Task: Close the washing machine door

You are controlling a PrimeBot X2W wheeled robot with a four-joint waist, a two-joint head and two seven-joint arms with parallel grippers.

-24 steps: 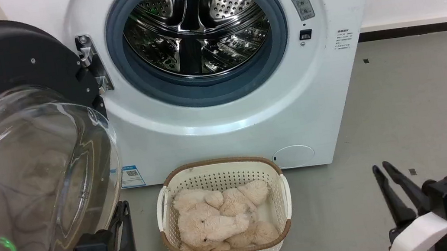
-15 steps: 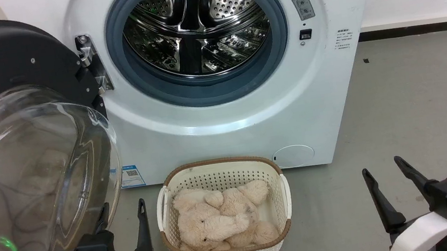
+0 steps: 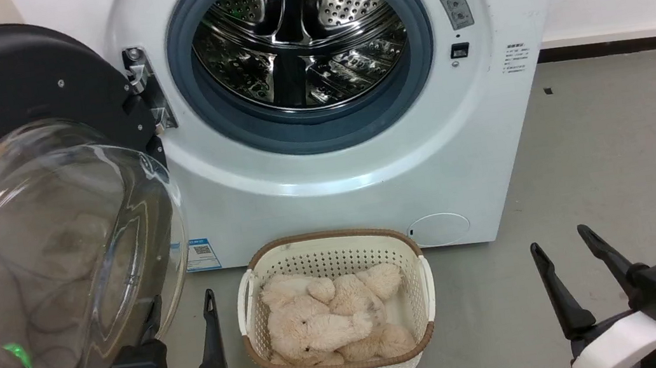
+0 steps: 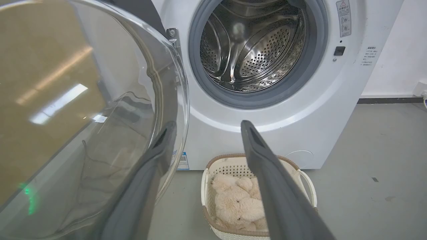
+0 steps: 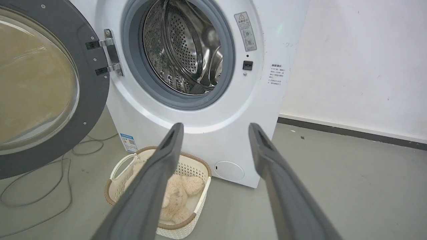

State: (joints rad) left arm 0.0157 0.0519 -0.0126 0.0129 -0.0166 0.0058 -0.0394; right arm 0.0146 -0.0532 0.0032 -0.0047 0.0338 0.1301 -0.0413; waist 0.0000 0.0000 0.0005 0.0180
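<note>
Washing machine door (image 3: pixel 48 204) open, left edge cropped, left tool (image 3: pixel 182 299) wide, right tool (image 3: pixel 557 238) wide

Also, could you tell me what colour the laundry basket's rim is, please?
Brown: the laundry basket's rim tops cream walls, clearest in the head view.

Head looks down, both wrists look forward; all share the washing machine (image 3: pixel 364 166).
</note>
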